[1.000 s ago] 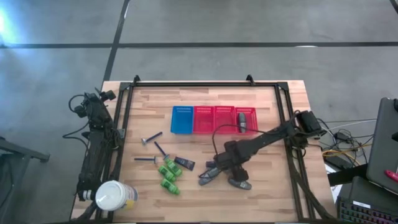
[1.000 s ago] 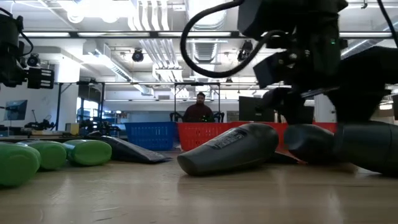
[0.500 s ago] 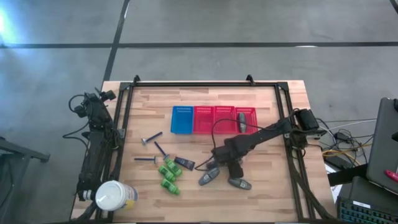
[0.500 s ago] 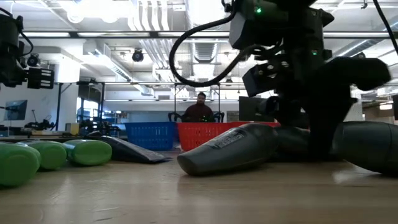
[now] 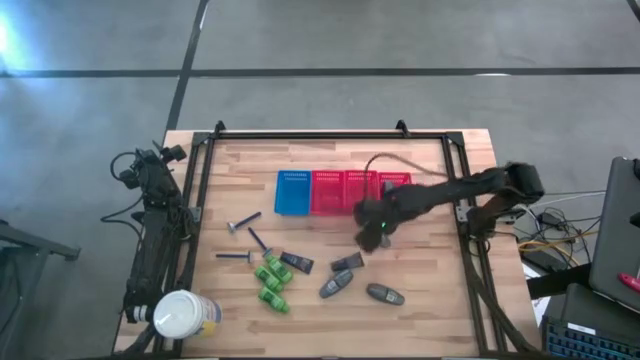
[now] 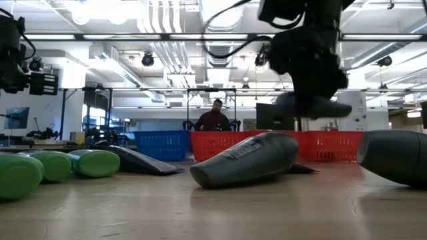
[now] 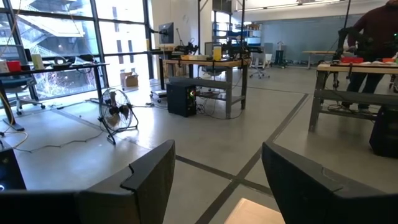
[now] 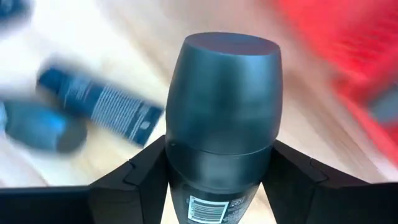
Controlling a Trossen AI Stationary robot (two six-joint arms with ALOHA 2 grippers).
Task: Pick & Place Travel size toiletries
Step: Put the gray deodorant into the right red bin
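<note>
Grey container (image 8: pixel 225 109) smooth matt plastic; table (image 5: pixel 430 310) pale wood planks; baskets (image 5: pixel 345 192) plastic mesh.

High view: I look straight down on the whole tabletop (image 5: pixel 420 290), both arms in frame, floor around it.

Low view: I sit at tabletop (image 6: pixel 213 213) level, very near the items, facing level across to the baskets and the room behind, where a person (image 6: pixel 215 115) stands. Green bottles (image 6: pixel 40 170), grey container (image 6: pixel 247 158) loom large here; the same green bottles (image 5: pixel 270 281) and grey container (image 5: pixel 335 286) read small from above.

Left wrist view: faces outward past its own claw (image 7: pixel 217 180) over the room's floor and benches; only a corner of the tabletop in it.

Right wrist view: close, pointing down past the right claw (image 8: pixel 221 174) and its grey container (image 8: pixel 225 112) to the wood and a dark tube (image 8: pixel 102 102), shared with the high view.
</note>
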